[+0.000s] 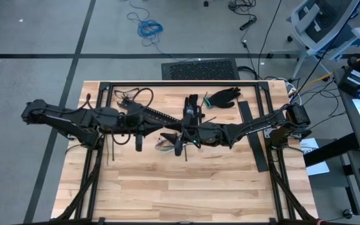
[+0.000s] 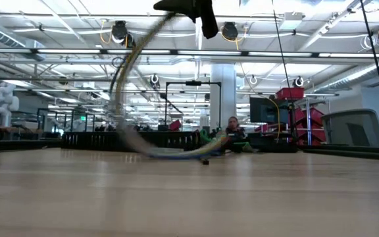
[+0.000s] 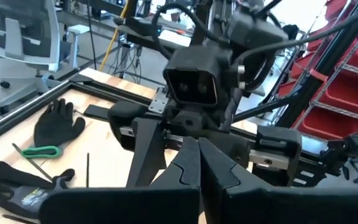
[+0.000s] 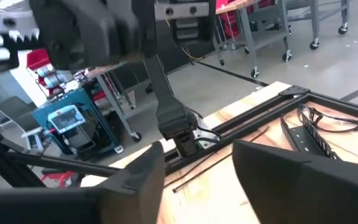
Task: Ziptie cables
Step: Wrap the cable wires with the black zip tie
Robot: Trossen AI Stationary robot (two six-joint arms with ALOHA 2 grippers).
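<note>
Cables hang in a curved loop from above down to the table near its middle, as your low view shows. Your left gripper sits mid-table with its fingers pressed together; you cannot tell what they pinch. Your right gripper faces it, jaws parted, nothing between them. Zipties lie on the wood beyond, near the black gloves.

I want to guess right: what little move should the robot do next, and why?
Probably bring the open right gripper onto the loose bundle of thin coloured wires and close. Its fingers stand apart with nothing between them, the left gripper is shut, and the bundle arcs up off the wooden table close by.
</note>
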